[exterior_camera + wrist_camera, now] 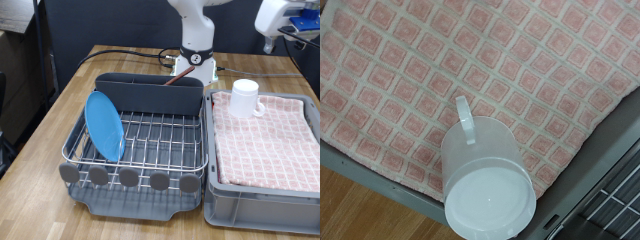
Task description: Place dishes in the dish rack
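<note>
The round light-blue plate [104, 125] already stands on edge in the large silver wire dish rack [150, 140], leaning in the slots at the rack's nine-o'clock side in the exterior view, with the dark grey plastic bin [155, 93] behind it at twelve o'clock and the row of grey discs [130, 178] along the six-o'clock edge. The small wooden spoon shows in the exterior view, its handle sticking up out of that bin.

The white mug with a handle [245, 97] sits upside down on the pink checked cloth [440, 70] that lines the grey crate [262, 200], in the crate's corner nearest the rack and the robot's base [197, 60]. The crate stands at three o'clock of the rack on the wooden worktop [60, 110].

The tool itself shows at the top right of the exterior view, its fingers are spread wide open, and nothing is seen held. The wrist view looks straight down on the mug's flat base [490, 200], which suggests the tool hangs above it. The handle [466, 112] points towards eleven o'clock in that picture, out over the cloth, away from the crate's grey rim [550, 215]. The mug is judged the dish nearest the tool.
</note>
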Controlling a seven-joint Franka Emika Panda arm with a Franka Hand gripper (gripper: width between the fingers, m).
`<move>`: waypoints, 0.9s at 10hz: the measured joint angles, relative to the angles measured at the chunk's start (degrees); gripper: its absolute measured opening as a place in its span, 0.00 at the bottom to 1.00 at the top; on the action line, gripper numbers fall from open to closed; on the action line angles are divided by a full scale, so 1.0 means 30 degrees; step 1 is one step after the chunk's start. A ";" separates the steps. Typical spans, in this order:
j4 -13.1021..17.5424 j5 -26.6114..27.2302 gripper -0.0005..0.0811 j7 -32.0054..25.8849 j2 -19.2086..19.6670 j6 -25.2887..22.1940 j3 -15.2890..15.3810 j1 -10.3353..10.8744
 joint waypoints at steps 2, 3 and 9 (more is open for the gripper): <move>0.0149 -0.0230 0.99 -0.0105 0.0793 -0.0134 0.0508 0.0154; 0.0209 -0.0347 0.99 -0.0137 0.1232 -0.0139 0.0698 0.0201; 0.0038 -0.1141 0.99 -0.0126 0.2998 0.0593 0.1138 0.0208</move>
